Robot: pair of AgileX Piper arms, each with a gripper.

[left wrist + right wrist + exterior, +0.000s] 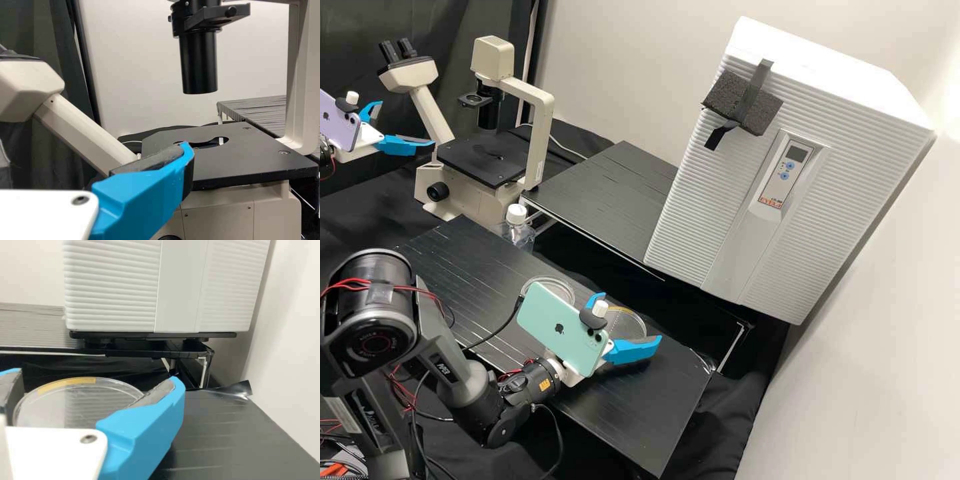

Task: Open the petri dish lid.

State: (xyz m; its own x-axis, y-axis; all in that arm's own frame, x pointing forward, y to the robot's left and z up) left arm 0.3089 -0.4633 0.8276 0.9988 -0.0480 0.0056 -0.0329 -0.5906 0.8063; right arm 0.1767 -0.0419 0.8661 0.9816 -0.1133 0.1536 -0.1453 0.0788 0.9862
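Resting on the black counter (653, 407), within the spread of the widely parted right jaws (631, 317), is the petri dish (85, 405); whether they grip it cannot be told. The left jaws (407, 123) stand apart, empty. Opening appears yet to be done. The dish is round, shallow, clear, with a yellow strip (67, 383) edging its rim.

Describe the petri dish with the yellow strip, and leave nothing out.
The petri dish is round, shallow and clear, apparently plastic, with a thin rim and a yellow strip curving along part of its edge. It looks level and whole, over the black bench, between the parted blue fingers of the right end effector, which overlap its sides in view. Contact with them, and whether a lid is on, I cannot tell.
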